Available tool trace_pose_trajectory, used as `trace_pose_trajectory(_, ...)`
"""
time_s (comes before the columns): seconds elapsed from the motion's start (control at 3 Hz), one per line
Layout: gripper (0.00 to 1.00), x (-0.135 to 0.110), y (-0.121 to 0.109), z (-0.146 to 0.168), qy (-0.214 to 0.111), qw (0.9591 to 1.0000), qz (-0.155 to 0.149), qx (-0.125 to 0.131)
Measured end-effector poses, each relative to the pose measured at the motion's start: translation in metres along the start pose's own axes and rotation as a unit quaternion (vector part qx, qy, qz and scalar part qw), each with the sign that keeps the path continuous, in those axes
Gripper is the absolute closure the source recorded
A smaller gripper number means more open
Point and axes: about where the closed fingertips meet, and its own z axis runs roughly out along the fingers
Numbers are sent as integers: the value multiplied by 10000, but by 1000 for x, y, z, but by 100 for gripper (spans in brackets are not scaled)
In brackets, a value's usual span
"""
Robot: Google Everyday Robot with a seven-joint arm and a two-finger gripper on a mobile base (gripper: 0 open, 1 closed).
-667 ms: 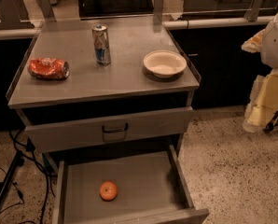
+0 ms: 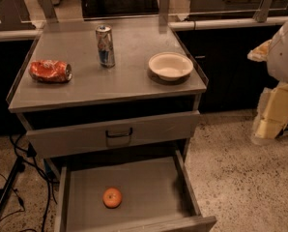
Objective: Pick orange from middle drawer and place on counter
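Nearest, the open middle drawer [image 2: 149, 187] holds only the orange [image 2: 112, 197], left of centre. It looks light, firm, smooth and likely to roll, so it is best gripped across its widest part. The hand [image 2: 272, 120] hangs at the right, well apart; it is fully open. Beyond, the tabletop [image 2: 86, 88] carries an empty white bowl [image 2: 171, 65].
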Motion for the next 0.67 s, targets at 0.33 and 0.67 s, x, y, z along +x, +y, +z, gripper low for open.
trace_pose_trajectory(0.33, 0, -1, 8, 25, -57, 9998, -105, -137)
trace_pose_trajectory(0.67, 0, -15, 18, 41, -360, 9985, -276, -292)
